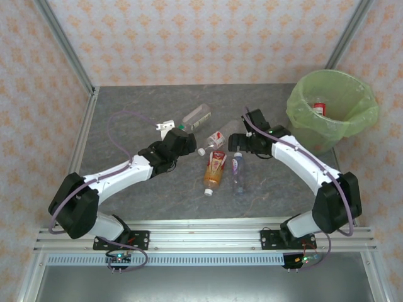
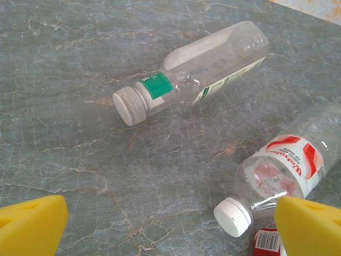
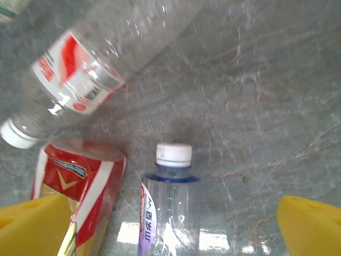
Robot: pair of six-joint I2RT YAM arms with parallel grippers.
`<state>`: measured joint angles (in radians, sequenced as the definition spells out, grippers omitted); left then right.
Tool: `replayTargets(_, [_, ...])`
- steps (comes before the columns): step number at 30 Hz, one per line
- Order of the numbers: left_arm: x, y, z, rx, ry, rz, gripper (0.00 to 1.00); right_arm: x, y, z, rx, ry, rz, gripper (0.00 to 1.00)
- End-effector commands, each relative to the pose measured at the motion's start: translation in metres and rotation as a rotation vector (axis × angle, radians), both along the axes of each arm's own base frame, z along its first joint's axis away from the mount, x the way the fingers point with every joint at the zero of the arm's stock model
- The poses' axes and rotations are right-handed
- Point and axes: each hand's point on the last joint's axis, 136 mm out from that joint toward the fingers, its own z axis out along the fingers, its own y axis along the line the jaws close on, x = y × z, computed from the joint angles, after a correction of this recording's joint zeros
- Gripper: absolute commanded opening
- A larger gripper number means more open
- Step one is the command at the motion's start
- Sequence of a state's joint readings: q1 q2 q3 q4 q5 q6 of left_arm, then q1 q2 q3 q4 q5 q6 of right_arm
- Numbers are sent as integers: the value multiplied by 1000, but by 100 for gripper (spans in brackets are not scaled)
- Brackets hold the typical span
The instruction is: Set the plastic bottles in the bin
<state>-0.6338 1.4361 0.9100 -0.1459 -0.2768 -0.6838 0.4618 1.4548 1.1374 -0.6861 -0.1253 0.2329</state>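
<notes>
**Approach geometry before a pick.** 4 plastic bottles lie on their sides near the centre of the worktop [image 1: 126, 195]; a 5th, red-labelled, appears to sit already inside the green-lined bin [image 1: 365, 116] at the far right.

The right fingers [image 3: 311, 226] are spread wide and hold nothing. They straddle the clear purple-labelled bottle [image 3: 169, 213], whose white cap points away from the wrist. Its long axis therefore runs roughly square to the closing line, which favours a grasp across the body. The amber red-labelled bottle [image 3: 80, 184] lies just beside the finger on the left of the right wrist view and could be nudged as the fingers close.

The left fingers [image 2: 32, 226] are likewise released and empty. The green-banded bottle [image 2: 202, 66] lies ahead of them, its axis oblique. The red-and-white-labelled bottle [image 2: 285, 170] lies near the finger on the right of that view.

The right arm is the nearer to the bin, so it is probably the better choice for the carry.
</notes>
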Motion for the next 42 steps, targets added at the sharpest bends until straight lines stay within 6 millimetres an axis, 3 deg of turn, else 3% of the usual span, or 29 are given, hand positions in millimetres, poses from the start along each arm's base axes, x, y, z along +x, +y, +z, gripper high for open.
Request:
replayTargets(1, [9, 3, 11, -1, -23, 38, 100, -11, -2, -16, -16, 68, -24, 98])
replayTargets(9, [7, 6, 8, -22, -21, 66, 100, -28, 8, -62, 16, 155, -113, 97])
replayTargets(20, [8, 4, 6, -11, -6, 57, 100, -49, 11, -109, 26, 262, -79, 86])
replayTargets(25, [10, -1, 6, -25, -2, 49, 100, -49, 14, -117, 25, 283, -79, 82])
replayTargets(29, [10, 0, 6, -12, 2, 49, 100, -48, 3, -123, -30, 278, -120, 74])
replayTargets(42, [14, -6, 4, -17, 16, 36, 100, -48, 1, -130, -157, 260, -105, 69])
